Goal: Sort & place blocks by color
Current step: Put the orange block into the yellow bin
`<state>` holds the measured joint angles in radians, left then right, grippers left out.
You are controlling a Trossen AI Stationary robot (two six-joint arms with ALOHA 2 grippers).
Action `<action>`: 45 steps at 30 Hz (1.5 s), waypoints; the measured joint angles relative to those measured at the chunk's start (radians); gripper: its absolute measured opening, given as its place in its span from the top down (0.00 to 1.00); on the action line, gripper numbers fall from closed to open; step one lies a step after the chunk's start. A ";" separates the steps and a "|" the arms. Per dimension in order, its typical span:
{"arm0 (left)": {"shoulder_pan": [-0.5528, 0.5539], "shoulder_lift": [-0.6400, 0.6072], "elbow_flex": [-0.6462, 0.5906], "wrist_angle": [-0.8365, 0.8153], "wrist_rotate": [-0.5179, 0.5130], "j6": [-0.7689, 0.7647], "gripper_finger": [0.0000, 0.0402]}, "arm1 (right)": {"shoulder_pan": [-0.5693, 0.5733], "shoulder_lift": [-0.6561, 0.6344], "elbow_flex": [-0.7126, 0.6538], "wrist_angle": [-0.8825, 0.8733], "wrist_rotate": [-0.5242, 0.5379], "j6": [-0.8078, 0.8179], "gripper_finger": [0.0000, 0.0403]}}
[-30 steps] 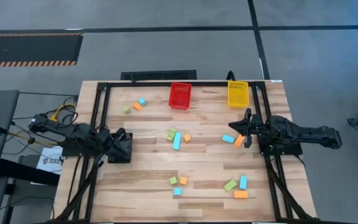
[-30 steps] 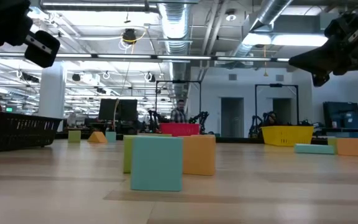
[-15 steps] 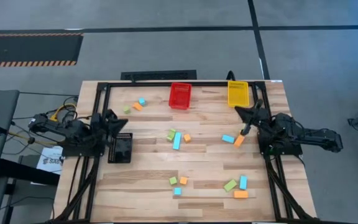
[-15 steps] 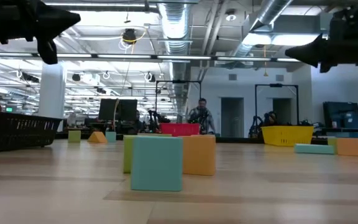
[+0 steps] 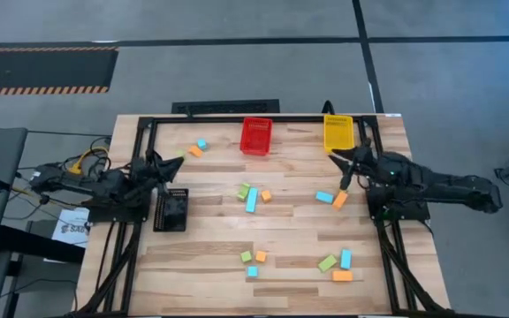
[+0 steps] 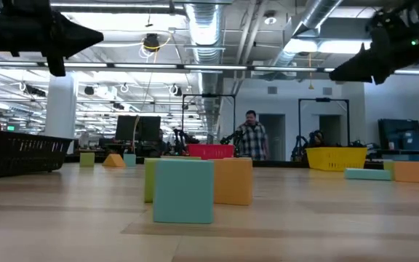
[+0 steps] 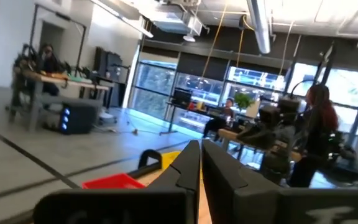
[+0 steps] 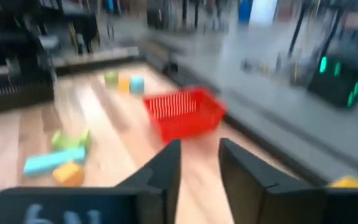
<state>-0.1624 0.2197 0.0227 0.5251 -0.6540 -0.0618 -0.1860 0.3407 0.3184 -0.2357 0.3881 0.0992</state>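
So the small blue, orange and green blocks [image 5: 251, 200] lie scattered, unsorted. The right gripper [image 5: 346, 170], at three o'clock, is half open and empty; the left gripper [image 5: 173, 164], at nine o'clock, is closed and empty.

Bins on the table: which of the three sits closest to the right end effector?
The yellow open plastic bin at the table's far right edge. The right end effector hovers just in front of it, while the red mesh bin and black bin lie farther left.
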 joint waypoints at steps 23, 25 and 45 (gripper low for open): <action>0.146 0.495 0.447 -0.437 0.068 0.136 0.35 | 0.095 0.920 0.576 -0.992 -0.359 0.107 0.37; 0.148 0.496 0.447 -0.440 0.068 0.180 0.33 | 0.125 0.955 0.576 -1.002 -0.360 -0.014 0.37; 0.231 0.496 0.447 -0.491 0.125 0.267 0.31 | 0.307 1.228 0.575 -1.013 -0.236 -0.441 0.37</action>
<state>0.0685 0.7158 0.4702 0.0344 -0.5289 0.2050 0.1215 1.5684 0.8932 -1.2488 0.1520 -0.3418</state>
